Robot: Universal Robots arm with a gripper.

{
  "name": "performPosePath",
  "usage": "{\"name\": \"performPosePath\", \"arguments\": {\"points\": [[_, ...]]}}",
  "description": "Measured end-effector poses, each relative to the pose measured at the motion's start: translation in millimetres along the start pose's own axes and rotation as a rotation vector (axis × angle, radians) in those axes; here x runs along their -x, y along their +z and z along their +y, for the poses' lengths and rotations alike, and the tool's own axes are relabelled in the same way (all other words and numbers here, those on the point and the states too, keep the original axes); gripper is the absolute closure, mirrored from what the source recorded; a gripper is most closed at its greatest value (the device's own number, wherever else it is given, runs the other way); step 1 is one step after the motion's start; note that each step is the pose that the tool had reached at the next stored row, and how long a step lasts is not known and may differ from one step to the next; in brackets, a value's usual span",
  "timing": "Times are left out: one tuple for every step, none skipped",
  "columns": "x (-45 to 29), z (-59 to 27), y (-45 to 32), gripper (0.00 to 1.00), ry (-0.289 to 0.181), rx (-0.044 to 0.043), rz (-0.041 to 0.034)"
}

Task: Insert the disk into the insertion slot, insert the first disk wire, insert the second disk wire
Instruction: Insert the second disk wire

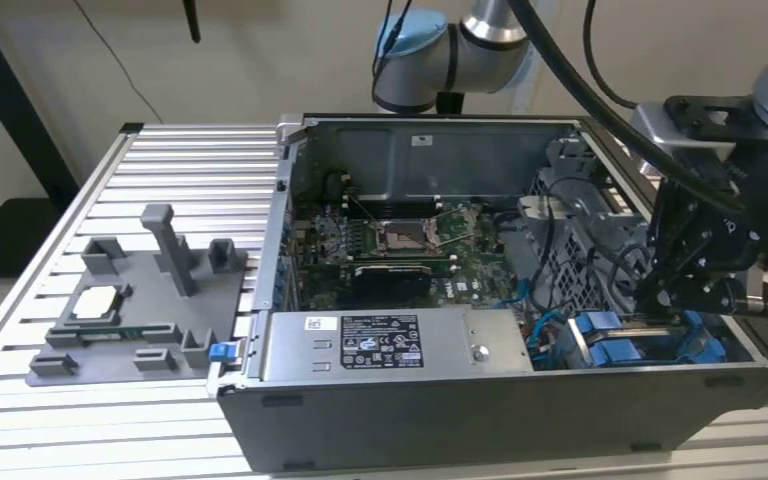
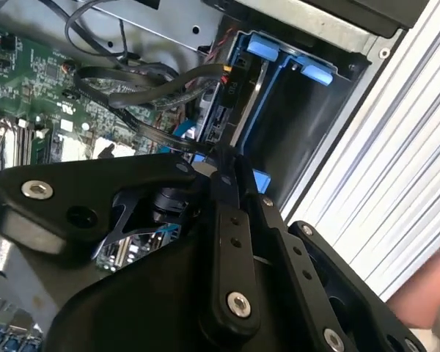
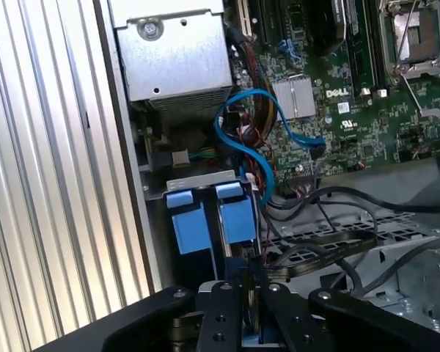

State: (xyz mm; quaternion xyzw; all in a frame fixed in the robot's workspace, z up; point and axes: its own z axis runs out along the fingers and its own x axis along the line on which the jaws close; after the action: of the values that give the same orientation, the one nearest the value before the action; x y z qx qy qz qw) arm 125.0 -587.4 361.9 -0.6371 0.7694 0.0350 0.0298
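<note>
Looking at the feeds right now, the disk (image 3: 236,220) seems to be sitting on edge down in the insertion slot (image 3: 198,181), in the computer case's near corner on the exterior view's right. Its blue carrier tabs poke up out of the bay. The end effector (image 3: 251,275) hangs right over that spot, touching or just about touching the carrier's back edge. Its fingers are pressed close together, and I can't tell whether there's a connector pinched between them.

Handling-wise I'd treat the drive as a stiff, dense little brick. The metal faces are slippery and it's no fan of knocks, so the blue plastic frame is where I'd grab it. The wires are the opposite — the blue data cable (image 3: 260,158) and the black cables (image 3: 330,249) look light, floppy and springy. I'd hold those by the hard plug, not the cord.

Room is tight. The case wall (image 1: 758,355) is just beside the bay, with sheet-metal bay edges on both sides. The black cables loop right next to the end effector in both wrist views — easy to snag. The motherboard (image 3: 352,110) is near on the inner side. The only really open direction is straight up out of the case, above the bench (image 1: 184,170).
</note>
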Motion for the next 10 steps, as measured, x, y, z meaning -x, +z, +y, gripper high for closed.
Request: {"name": "performPosePath", "arguments": {"points": [[0.2, 0.0, 0.1, 1.0, -0.009, 0.0008, 0.0002], [0.4, 0.0, 0.1, 1.0, -0.016, 0.0015, 0.0005], [0.5, -0.1, 0.1, 1.0, -0.023, 0.002, 0.0007], [0.5, -0.1, 0.0, 1.0, -0.025, 0.0022, 0.0008], [0.5, -0.1, 0.0, 1.0, -0.025, 0.0023, 0.0008], [0.5, -0.1, 0.1, 1.0, -0.026, 0.0023, 0.0007], [0.5, -0.1, 0.1, 1.0, -0.026, 0.0023, 0.0007], [0.5, -0.1, 0.1, 1.0, -0.026, 0.0023, 0.0007], [0.5, -0.1, 0.1, 1.0, -0.026, 0.0023, 0.0008], [0.5, -0.1, 0.1, 1.0, -0.026, 0.0023, 0.0007]]}}
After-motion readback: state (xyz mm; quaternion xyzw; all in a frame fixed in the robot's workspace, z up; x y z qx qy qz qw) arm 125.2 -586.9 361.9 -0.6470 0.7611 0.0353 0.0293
